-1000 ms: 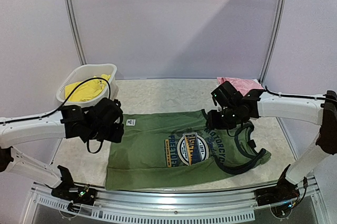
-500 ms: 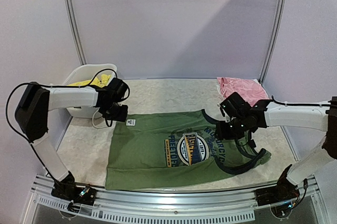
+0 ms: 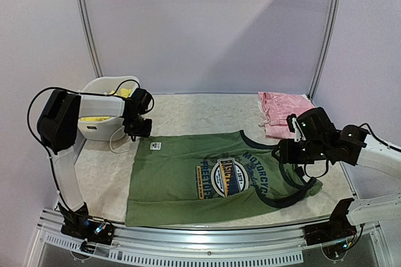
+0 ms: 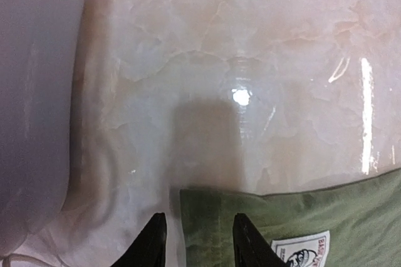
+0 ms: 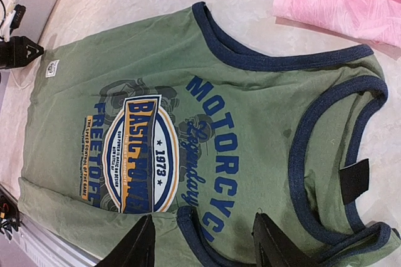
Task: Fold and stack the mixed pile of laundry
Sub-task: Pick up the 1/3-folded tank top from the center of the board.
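Observation:
The olive-green tank top (image 3: 200,179) lies spread flat on the table, its blue-orange graphic (image 5: 141,154) facing up. My left gripper (image 3: 139,130) hangs over the top's far-left hem corner (image 4: 207,217). It is open, and that corner lies between its fingers (image 4: 153,242). My right gripper (image 5: 207,242) hovers open above the armhole trim (image 5: 194,223) near the graphic, with nothing in it. A pink garment (image 3: 282,107) lies at the far right. Yellow shorts (image 3: 119,94) sit in the basket.
The white plastic basket (image 3: 94,126) stands at the far left, close to my left arm. A cable (image 3: 116,145) trails on the table beside it. A white label (image 4: 304,251) is sewn near the top's hem corner. The table's metal front rail (image 3: 200,242) runs below the top.
My left arm swung from the near left out to the top's far-left corner and its jaws narrowed. My right arm drew back to the right, off the neckline.

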`<state>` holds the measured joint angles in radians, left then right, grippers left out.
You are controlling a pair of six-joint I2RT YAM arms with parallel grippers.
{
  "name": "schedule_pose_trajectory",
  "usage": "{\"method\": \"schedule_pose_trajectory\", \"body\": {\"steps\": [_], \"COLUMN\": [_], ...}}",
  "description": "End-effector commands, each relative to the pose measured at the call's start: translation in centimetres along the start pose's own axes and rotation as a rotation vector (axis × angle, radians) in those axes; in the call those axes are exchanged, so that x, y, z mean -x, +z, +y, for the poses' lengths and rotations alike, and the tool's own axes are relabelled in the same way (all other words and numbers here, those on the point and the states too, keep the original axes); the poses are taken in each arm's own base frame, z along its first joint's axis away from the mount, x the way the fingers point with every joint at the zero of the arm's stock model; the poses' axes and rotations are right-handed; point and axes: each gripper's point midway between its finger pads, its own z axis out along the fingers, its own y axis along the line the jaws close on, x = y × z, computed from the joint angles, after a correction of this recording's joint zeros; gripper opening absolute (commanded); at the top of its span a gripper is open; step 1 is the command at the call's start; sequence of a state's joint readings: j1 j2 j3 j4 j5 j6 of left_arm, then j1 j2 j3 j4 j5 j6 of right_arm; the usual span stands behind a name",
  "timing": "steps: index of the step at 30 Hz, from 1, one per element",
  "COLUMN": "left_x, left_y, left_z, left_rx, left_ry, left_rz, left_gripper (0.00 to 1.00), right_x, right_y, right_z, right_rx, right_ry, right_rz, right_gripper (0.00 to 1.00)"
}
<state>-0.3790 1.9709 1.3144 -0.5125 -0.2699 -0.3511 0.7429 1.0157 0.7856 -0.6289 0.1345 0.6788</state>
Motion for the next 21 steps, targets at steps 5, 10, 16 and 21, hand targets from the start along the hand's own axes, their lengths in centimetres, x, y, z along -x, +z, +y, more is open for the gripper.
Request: {"method": "schedule_pose_trajectory", "body": {"steps": [5, 10, 16, 21], "left_x": [0.9, 0.6, -0.8, -1.8], "left_y": [2.3, 3.3, 4.0, 4.1], "left_z": [1.2, 0.8, -0.2, -0.5], "left_rx": [-0.018, -0.051, -0.101, -0.098], "left_ry": [-0.015, -0.015, -0.037, -0.033], "left_rz": [0.027, 0.053, 0.079, 0.095], "left_gripper": [0.33, 0.29, 0.29, 0.29], "right_x": [-1.0, -1.1, -1.0, -1.0], "right_y": [0.0, 0.4, 0.9, 1.6], "right_z": [-1.4, -1.3, -1.0, -0.8], "right_rx": [-0.050, -0.043, -0.044, -0.044], "right_ry": [0.002, 0.007, 0.004, 0.005], "right_rz": [0.023, 0.030, 0.032, 0.044], "right_gripper": [0.54, 0.54, 0.54, 0.54]}}
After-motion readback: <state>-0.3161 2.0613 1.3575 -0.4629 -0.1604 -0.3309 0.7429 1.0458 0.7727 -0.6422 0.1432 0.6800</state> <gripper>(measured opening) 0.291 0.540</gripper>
